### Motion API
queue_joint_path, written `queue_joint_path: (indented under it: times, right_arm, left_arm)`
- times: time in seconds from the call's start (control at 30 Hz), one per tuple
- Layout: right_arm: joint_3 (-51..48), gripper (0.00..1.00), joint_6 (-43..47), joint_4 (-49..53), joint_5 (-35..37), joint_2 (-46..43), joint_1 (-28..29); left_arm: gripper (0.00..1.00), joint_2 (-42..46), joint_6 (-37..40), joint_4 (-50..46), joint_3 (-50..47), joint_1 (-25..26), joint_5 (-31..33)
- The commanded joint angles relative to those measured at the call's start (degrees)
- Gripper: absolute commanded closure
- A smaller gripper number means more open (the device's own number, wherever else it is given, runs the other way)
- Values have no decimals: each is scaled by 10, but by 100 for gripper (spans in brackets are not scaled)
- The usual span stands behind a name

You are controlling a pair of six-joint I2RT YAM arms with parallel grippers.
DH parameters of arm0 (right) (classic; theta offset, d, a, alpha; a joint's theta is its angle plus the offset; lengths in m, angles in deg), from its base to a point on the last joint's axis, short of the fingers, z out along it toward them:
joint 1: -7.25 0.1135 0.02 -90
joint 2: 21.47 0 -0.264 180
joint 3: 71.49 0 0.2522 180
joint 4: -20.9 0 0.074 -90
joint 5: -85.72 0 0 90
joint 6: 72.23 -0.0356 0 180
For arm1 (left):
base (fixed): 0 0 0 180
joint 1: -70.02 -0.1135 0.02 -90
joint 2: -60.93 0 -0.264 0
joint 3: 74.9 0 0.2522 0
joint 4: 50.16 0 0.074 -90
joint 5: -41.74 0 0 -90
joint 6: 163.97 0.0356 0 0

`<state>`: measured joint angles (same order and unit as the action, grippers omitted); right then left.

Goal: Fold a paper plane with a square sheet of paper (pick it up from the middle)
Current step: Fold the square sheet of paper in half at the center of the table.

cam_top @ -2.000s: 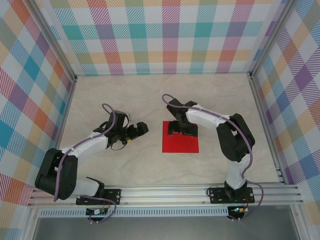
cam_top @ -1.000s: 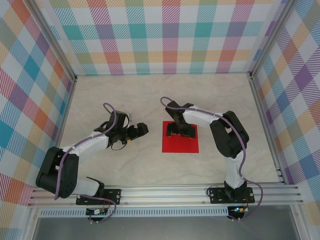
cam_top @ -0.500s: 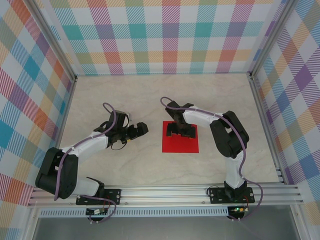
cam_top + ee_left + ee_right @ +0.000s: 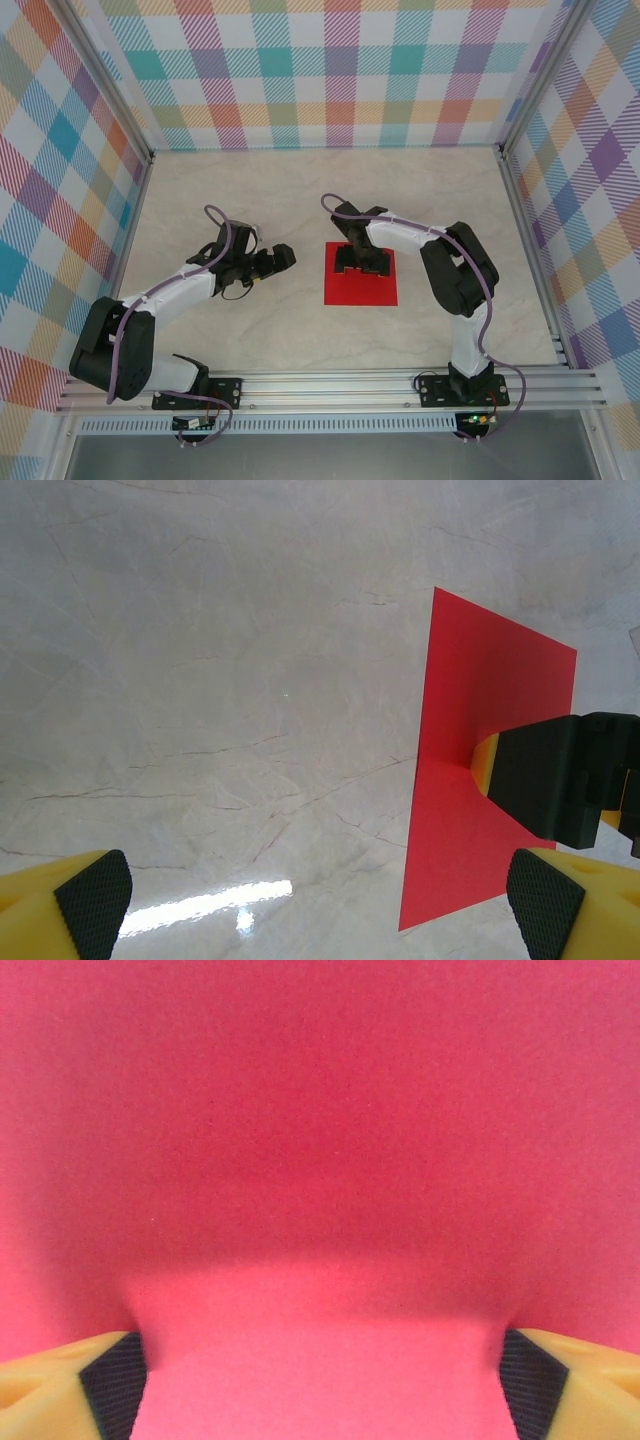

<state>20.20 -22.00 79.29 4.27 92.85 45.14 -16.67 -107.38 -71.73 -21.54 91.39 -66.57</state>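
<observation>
Right gripper (image 4: 362,262) pressing down on the red square sheet of paper (image 4: 361,290), mid-table, inside a booth lined with pastel plaid. Along the near edge, a metal rail (image 4: 340,385) carries both arm bases. Beyond it lies a pale, marble-patterned table (image 4: 300,190), glossy enough to throw back a streak of light under the left arm. The sheet lies flat just right of centre, its edges roughly square to the rail. The right gripper's jaws stand wide, both black pads (image 4: 115,1375) set on the paper near its middle. The strip of sheet between them looks lighter; whether it has lifted off the table cannot be told. The left gripper (image 4: 278,258) hovers over bare tabletop just beside the sheet's left edge, apart from it, jaws spread wide and holding nothing. Past the paper, open table runs to the plaid back wall (image 4: 330,70). Plaid side walls (image 4: 50,200) close both flanks, with free surface to the left and right of the arms.
</observation>
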Motion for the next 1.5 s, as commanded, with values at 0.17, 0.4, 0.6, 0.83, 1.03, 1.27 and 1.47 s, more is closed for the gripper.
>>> queue_joint_path:
  times: [0.17, 0.4, 0.6, 0.83, 1.03, 1.27, 1.47]
  right_arm:
    - [-26, 20, 12, -17, -29, 51, 4]
    - [-8, 33, 17, -13, -27, 39, 5]
    - [5, 40, 22, -9, -32, 26, 5]
    - [16, 50, 28, 6, -26, -8, 5]
    - [8, 60, 26, 8, -21, -41, 6]
    - [-22, 64, 13, -35, -74, -111, 6]
    - [-69, 62, -20, -155, -211, -180, 3]
  left_arm:
    - [1, 11, 0, -13, 4, 11, 9]
    - [1, 12, -4, -15, 4, 11, 9]
    - [1, 24, -8, -16, -3, 11, 11]
    - [1, 22, -3, -19, -2, 11, 8]
    - [1, 20, -1, -21, 0, 11, 9]
    - [1, 20, -1, -25, 3, 11, 10]
    - [1, 30, -4, -28, 3, 11, 11]
